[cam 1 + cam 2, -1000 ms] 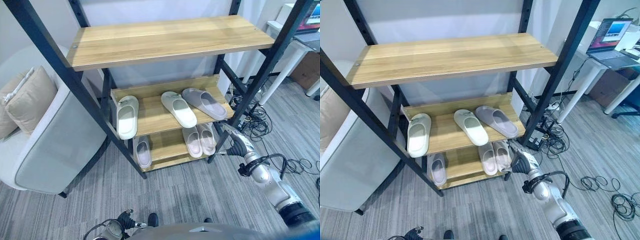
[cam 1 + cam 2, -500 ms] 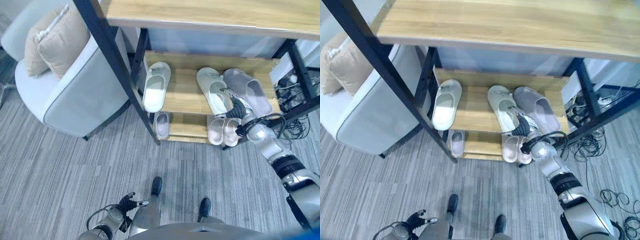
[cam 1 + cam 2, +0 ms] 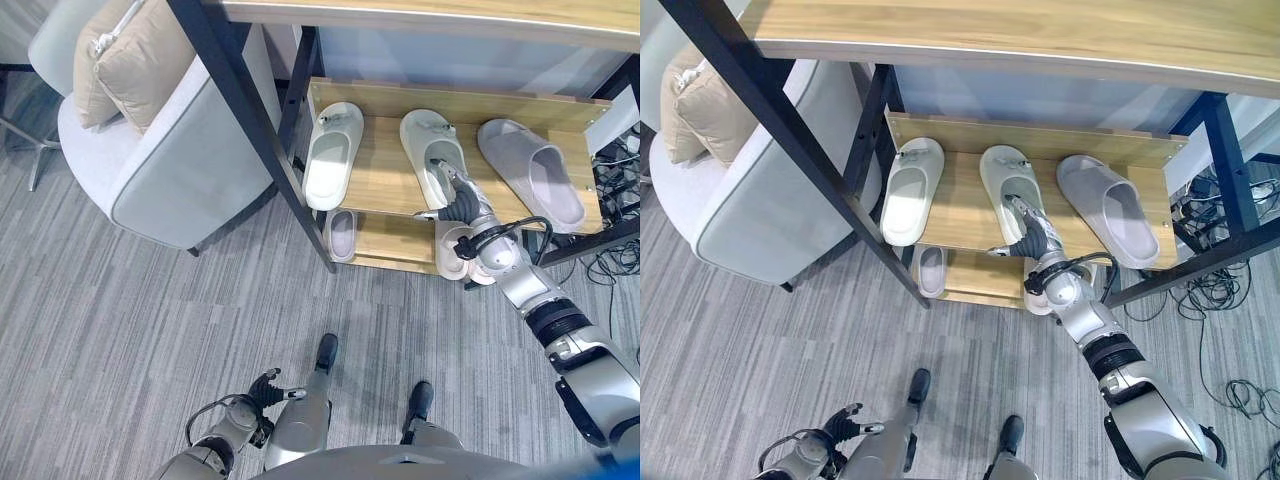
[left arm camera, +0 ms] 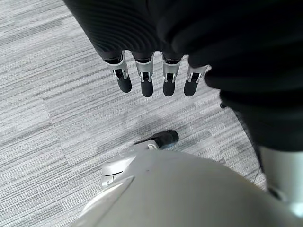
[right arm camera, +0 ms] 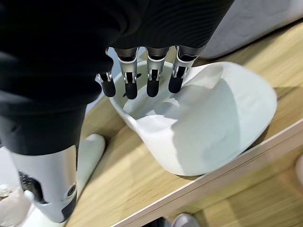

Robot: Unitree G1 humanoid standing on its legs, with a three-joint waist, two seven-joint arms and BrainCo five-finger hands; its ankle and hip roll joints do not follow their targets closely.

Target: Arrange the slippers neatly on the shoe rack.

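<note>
- Under the right hand (image 3: 1028,238), on the middle shelf (image 3: 960,215) of the shoe rack (image 3: 245,120), lies the middle white slipper (image 3: 432,165); the hand's fingers (image 5: 149,80) reach over its heel end with their dark tips down towards the footbed.
- The fingers hang nearly straight in a row in the right wrist view, curled round nothing, so the hand is relaxed and open; I judge it is placed to nudge or turn the slipper rather than lift it.
- To the hand's left, well apart on the same shelf, lies the other white slipper (image 3: 332,155), its heel hanging over the shelf's front edge.
- To the hand's right lies the grey slipper (image 3: 532,170), angled away from the white one, which is probably why tidying is needed on this shelf.
- Below the hand, on the bottom shelf (image 3: 395,240), sit a small lilac slipper (image 3: 341,233) and a pale pair (image 3: 452,250) partly hidden behind the wrist.
- The left hand (image 4: 151,78) hangs beside my leg, fingers straight and loose, holding nothing; it looks parked out of the way.
- Farther to the left of the rack stands an armchair (image 3: 170,160) with a beige cushion (image 3: 135,55).
</note>
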